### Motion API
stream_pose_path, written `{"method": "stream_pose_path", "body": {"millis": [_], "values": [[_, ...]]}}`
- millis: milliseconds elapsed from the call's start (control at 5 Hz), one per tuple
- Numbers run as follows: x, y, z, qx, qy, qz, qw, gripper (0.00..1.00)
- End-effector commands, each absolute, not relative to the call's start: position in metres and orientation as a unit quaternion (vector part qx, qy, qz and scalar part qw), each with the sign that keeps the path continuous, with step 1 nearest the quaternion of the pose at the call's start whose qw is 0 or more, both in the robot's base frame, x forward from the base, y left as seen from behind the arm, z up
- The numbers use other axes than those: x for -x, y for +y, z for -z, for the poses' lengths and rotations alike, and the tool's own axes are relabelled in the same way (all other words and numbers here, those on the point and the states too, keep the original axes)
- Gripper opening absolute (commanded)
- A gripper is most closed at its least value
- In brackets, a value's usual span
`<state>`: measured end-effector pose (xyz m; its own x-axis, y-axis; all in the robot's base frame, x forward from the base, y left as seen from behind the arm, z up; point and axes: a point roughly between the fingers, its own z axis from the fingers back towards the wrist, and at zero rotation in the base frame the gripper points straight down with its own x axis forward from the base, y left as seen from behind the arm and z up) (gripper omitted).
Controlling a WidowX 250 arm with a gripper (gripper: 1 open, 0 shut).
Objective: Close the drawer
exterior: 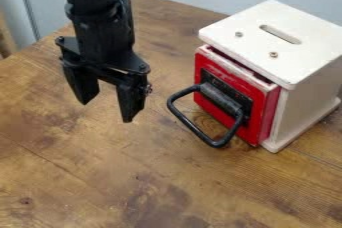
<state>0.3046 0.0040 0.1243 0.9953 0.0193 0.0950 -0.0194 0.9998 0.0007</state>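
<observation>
The drawer [235,90] has a red front with a black plate and sits in a cream-white wooden box [287,57] at the right of the table. The red front stands slightly out from the box face. Its large black loop handle [203,118] sticks out forward, above the tabletop. My black gripper [106,104] hovers to the left of the handle, fingers pointing down and spread open, with nothing between them. A small gap separates the nearer finger [131,102] from the handle.
The wooden table [80,182] stretches left and toward the front. A pale wall and a dark strip stand behind the table's far left edge. The box top has a slot and two small screws.
</observation>
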Motion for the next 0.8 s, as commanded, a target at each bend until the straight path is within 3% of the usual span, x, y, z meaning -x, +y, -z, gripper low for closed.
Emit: {"method": "stream_pose_path", "body": {"millis": [0, 600], "values": [[-0.3039, 0.0106, -0.148, -0.001, -0.087, -0.02, 0.996, 1.0], [-0.3007, 0.0055, -0.1479, -0.002, -0.083, -0.011, 0.997, 1.0]]}}
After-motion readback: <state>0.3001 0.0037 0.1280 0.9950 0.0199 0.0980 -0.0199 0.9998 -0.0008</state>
